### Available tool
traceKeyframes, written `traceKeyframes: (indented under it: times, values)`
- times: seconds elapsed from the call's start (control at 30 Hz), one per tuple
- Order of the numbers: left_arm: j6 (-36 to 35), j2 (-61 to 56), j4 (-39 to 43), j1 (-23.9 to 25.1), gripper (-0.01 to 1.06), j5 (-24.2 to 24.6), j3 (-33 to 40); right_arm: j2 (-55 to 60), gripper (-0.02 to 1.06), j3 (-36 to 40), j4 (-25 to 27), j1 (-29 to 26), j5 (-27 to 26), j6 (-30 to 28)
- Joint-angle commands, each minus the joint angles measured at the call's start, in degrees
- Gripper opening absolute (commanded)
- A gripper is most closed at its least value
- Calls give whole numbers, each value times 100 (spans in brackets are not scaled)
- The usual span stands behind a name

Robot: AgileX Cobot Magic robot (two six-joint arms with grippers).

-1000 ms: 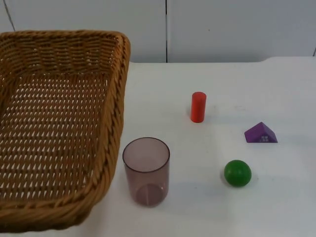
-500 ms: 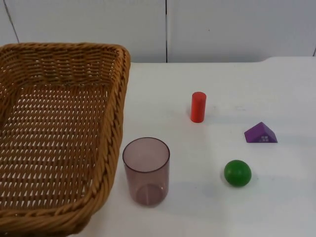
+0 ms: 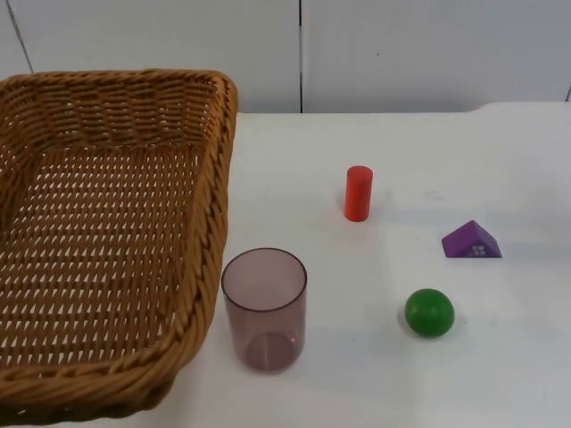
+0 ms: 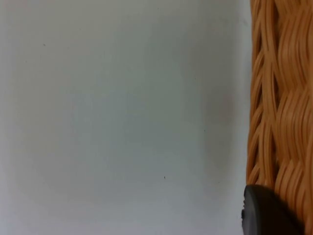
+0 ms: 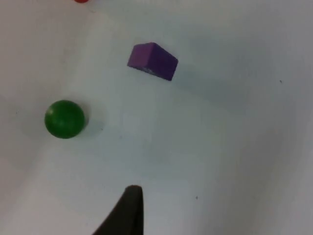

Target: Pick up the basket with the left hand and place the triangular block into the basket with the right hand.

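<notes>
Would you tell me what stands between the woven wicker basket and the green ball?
In the top view, a translucent purple plastic cup stands upright between the woven wicker basket and the green ball, close beside the basket's rim.

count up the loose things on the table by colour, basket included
brown: 1, the wicker basket
red: 1, the cylinder
purple: 1, the triangular block
green: 1, the ball
smoky translucent: 1, the cup
total: 5
</notes>
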Motion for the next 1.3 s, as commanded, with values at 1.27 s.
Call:
traceKeyframes:
  times: [1.27]
  values:
    - [21, -8, -259, 18, 0, 46, -11, 5221, 99, -2915, -1003, 1646, -808, -3614]
